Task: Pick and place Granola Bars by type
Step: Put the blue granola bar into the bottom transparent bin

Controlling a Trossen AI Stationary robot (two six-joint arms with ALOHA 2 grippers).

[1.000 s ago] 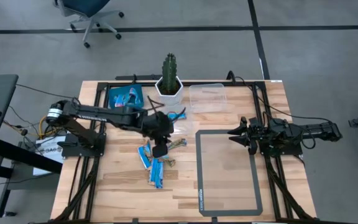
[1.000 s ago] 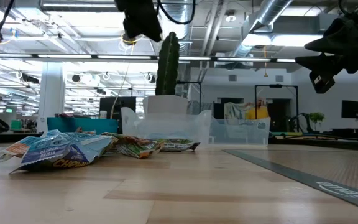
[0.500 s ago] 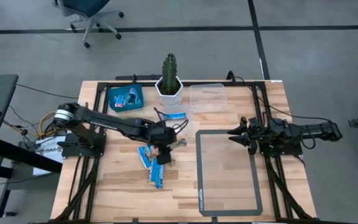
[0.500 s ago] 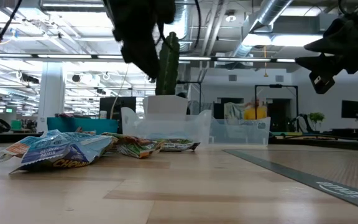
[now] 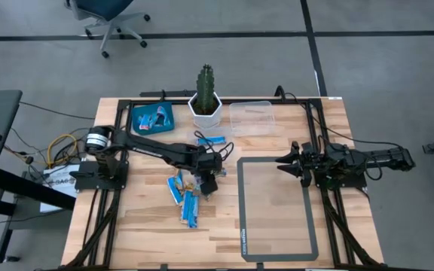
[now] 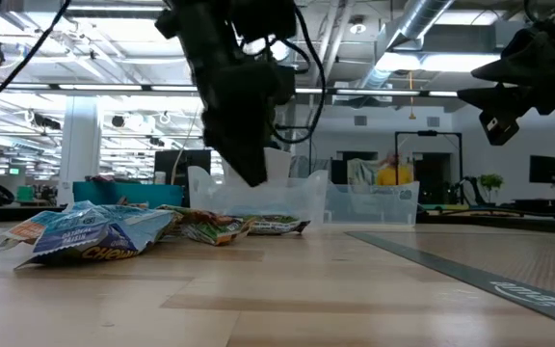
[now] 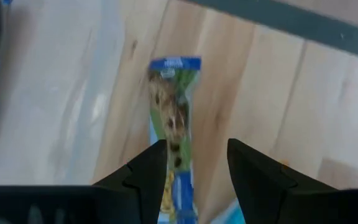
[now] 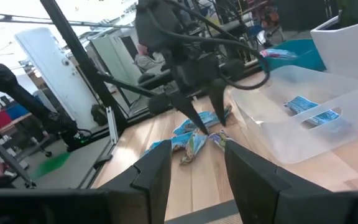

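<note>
Left gripper (image 5: 209, 183) low over the bar pile (image 5: 187, 194), centre of the high frame, fingers spread and empty.

In the left wrist view, spread fingertips (image 7: 146, 163) straddling one green-and-blue bar (image 7: 173, 134) lying flat on the wood; contact not discernible. In the low frame, pile of bars (image 6: 114, 231) at lower left on the table (image 5: 277, 245), left gripper (image 6: 249, 173) just above and right of it. More bars in the blue tray (image 5: 137, 123) at upper left of the table, one light blue bar (image 5: 211, 140) below the cactus pot (image 5: 204, 107), inside a clear tub (image 8: 328, 134). Right gripper (image 5: 281, 162) parked at right of the table beside the grey mat (image 5: 276, 209), fingers apart, holding nothing.
</note>
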